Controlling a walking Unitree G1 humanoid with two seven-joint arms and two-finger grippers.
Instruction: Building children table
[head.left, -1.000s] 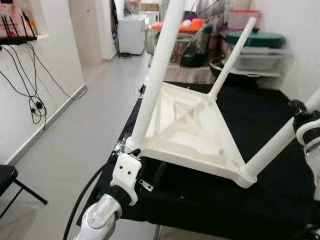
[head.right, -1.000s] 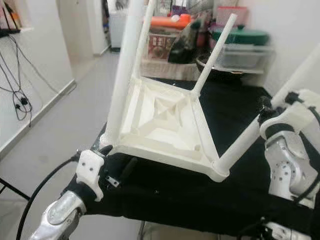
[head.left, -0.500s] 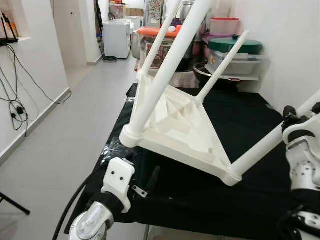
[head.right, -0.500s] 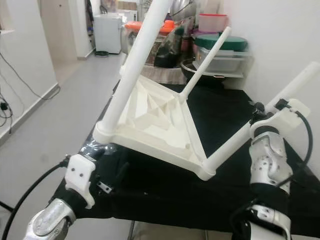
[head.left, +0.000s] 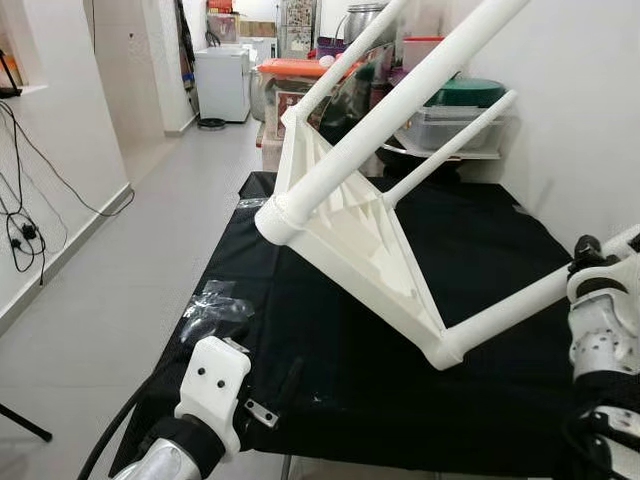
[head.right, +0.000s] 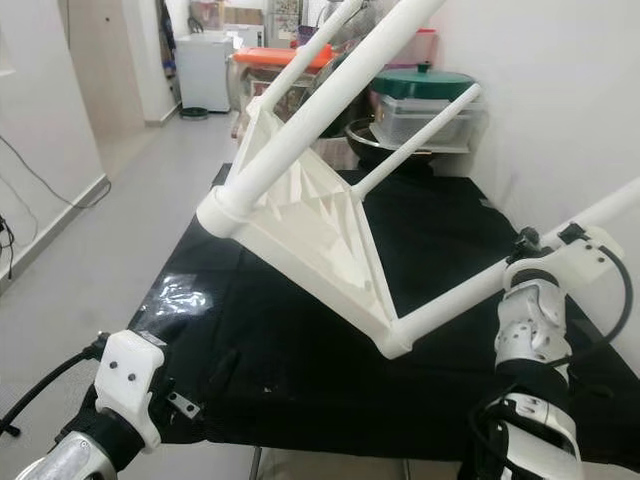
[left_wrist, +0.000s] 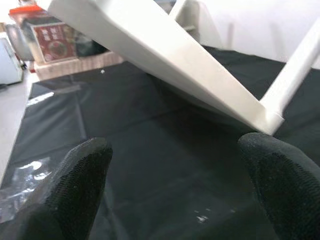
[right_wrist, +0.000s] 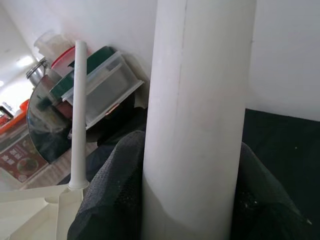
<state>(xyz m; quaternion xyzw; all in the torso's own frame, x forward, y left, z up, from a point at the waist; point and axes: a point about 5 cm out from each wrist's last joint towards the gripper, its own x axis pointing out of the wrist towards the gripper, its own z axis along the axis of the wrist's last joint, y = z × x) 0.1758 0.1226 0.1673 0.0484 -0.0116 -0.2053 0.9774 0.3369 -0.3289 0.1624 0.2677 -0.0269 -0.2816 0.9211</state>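
The white children's table (head.left: 350, 225) is tipped up on edge over the black-covered table (head.left: 500, 230). It rests on its near right corner (head.left: 445, 352), with its legs pointing up and to the right. My right gripper (head.right: 545, 258) is shut on the near right leg (head.left: 520, 305). In the right wrist view its fingers (right_wrist: 115, 190) press both sides of that leg (right_wrist: 200, 100). My left gripper (left_wrist: 175, 200) is open and low at the front left, below the raised tabletop (left_wrist: 165, 55). Nothing is between its pads (left_wrist: 80, 190).
Clear tape is stuck on the cloth at the left edge. Behind the table stand plastic containers (head.left: 465, 100) and a white appliance (head.left: 222, 82). A white wall is close on the right. Open floor runs along the left, with cables (head.left: 20, 225) hanging there.
The table's near left corner has risen off the cloth and the table has tipped further to the right. The left gripper is now apart from it, lower down. The camera has shifted too.
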